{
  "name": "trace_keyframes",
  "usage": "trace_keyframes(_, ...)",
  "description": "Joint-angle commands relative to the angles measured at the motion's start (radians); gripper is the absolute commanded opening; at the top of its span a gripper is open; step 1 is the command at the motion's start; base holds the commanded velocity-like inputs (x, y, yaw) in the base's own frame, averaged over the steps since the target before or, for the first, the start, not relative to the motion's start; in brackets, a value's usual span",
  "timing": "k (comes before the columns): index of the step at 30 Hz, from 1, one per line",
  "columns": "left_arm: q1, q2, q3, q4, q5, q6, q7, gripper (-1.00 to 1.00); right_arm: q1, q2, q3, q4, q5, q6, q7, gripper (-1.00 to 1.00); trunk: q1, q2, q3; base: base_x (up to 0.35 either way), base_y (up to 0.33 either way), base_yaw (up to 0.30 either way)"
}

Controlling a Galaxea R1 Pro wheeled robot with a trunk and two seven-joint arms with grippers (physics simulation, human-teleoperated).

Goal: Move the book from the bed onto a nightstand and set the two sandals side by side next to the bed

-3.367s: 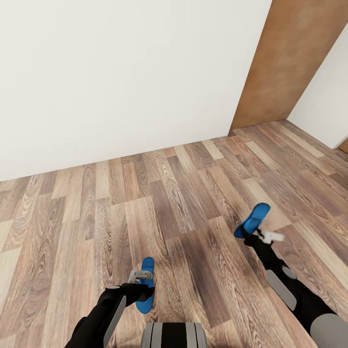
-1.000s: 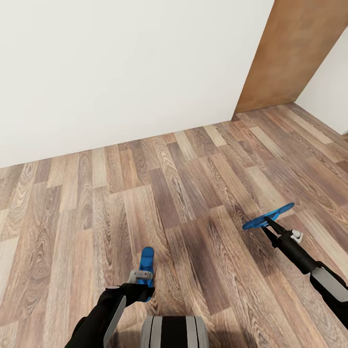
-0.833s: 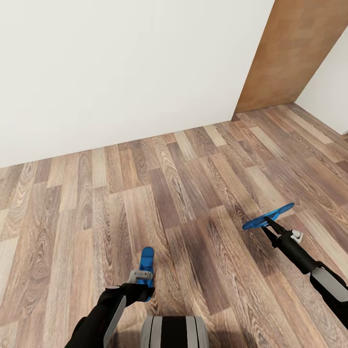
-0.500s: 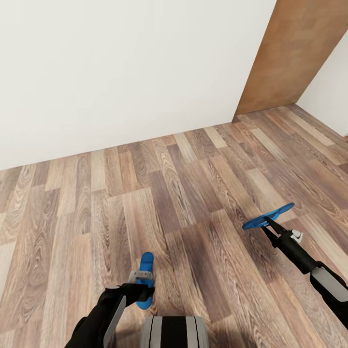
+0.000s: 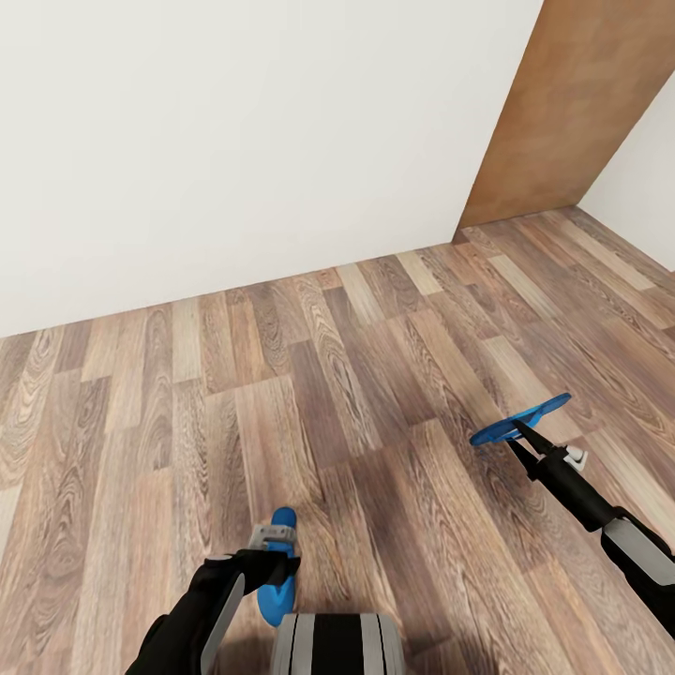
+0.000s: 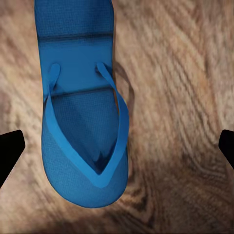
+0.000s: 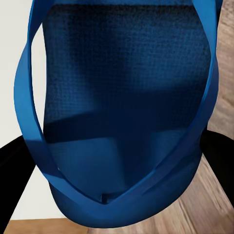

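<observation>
The robot faces a white wall [image 5: 234,141] that meets the wood-plank floor [image 5: 328,375], with a brown door [image 5: 562,103] at the wall's right end. The right gripper [image 5: 518,433] is held out above the floor, well short of the wall, its fingers closed on the toe end of one blue sandal [image 5: 522,419] — the sandal hangs clear of the floor, nearly level, edge-on to the head camera; in the right wrist view its toe and straps [image 7: 122,122] sit between the dark fingertips [image 7: 219,156]. The other sandal [image 5: 277,562] lies flat on the floor, farther from the wall than the held one, under the left gripper [image 5: 273,536]. In the left wrist view this sandal [image 6: 83,112] rests strap-side up, and the two fingertips [image 6: 9,148] stand far apart at either side, touching nothing — the left gripper is spread wide and holds nothing.
</observation>
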Motion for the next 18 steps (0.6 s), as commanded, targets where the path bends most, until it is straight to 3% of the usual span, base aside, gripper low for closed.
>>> trace_keyframes(1,0.000,0.000,0.000,-0.001,0.003,0.005,-0.001,1.00,-0.001,-0.001,0.005,0.001,-0.011,0.008,0.003,-1.00,0.000,0.000,-0.001,0.023,0.000,0.000)
trace_keyframes(13,0.000,0.000,0.000,-0.001,0.005,0.006,-0.001,1.00,-0.001,0.000,0.005,0.001,-0.011,0.008,0.001,-1.00,0.000,0.000,-0.001,0.003,0.000,0.000)
trace_keyframes(18,0.000,0.000,0.000,-0.001,0.003,0.006,-0.001,1.00,-0.001,0.000,0.005,0.001,-0.011,0.008,0.001,-1.00,0.002,-0.001,-0.020,0.000,0.000,0.000)
